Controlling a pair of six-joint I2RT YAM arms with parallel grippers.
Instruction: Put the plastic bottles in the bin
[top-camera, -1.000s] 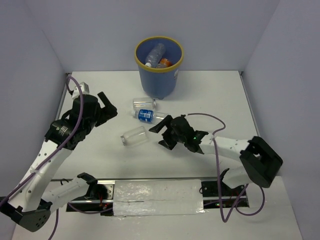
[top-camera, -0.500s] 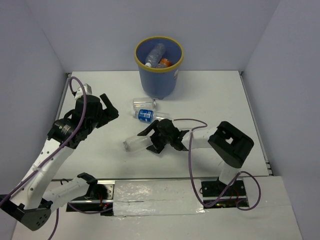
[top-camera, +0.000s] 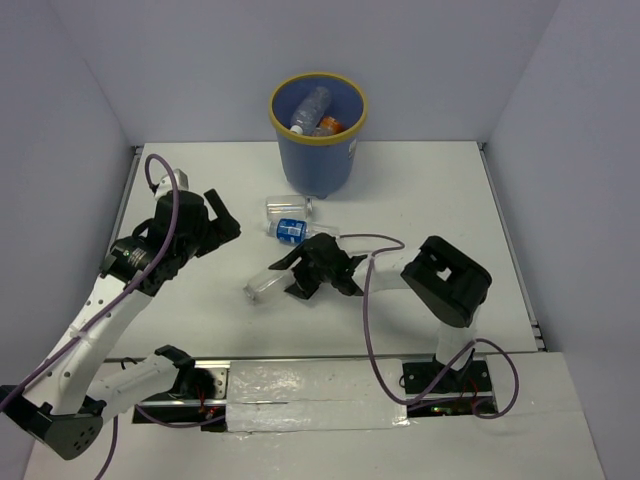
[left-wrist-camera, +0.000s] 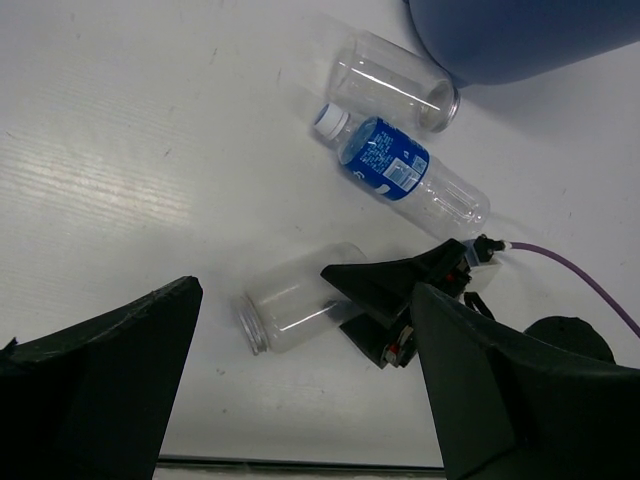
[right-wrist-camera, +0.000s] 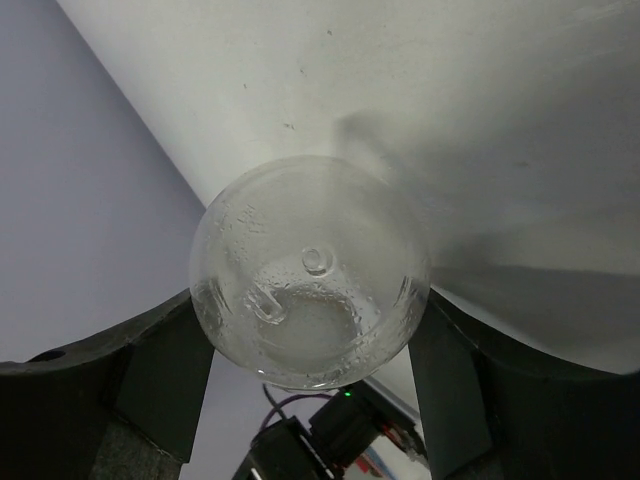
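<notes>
Five plastic bottles are counted in the top view. Two lie inside the bin (top-camera: 316, 165), one clear (top-camera: 311, 106) and one orange (top-camera: 329, 126); more may be hidden beneath them. Three lie on the worktop (top-camera: 430, 200) below the bin: a clear capless bottle (top-camera: 288, 207) nearest the bin's foot, a blue-labelled bottle (top-camera: 293, 230) just beside it, and a second clear bottle (top-camera: 264, 287) lower and to the left, apart from the other two.

One bin is seen, dark blue with a yellow rim, standing at the upper centre of the worktop against the back wall (top-camera: 200, 60).

The right end effector (top-camera: 287, 278) is set around the base end of the second clear bottle, with one finger on each side. In the right wrist view the round base fills the gap between the widely spread fingers (right-wrist-camera: 160, 370); it is clamped between them. The left end effector (top-camera: 225, 212) is held spread wide and empty at the left of the frame, well apart from every bottle.

The worktop is white and enclosed by pale lilac walls on three sides. A silver taped strip (top-camera: 315, 385) is seen along its near edge.

The bin's contents are shown only from above. The blue label's print and white cap are made plain only by the left wrist view.
</notes>
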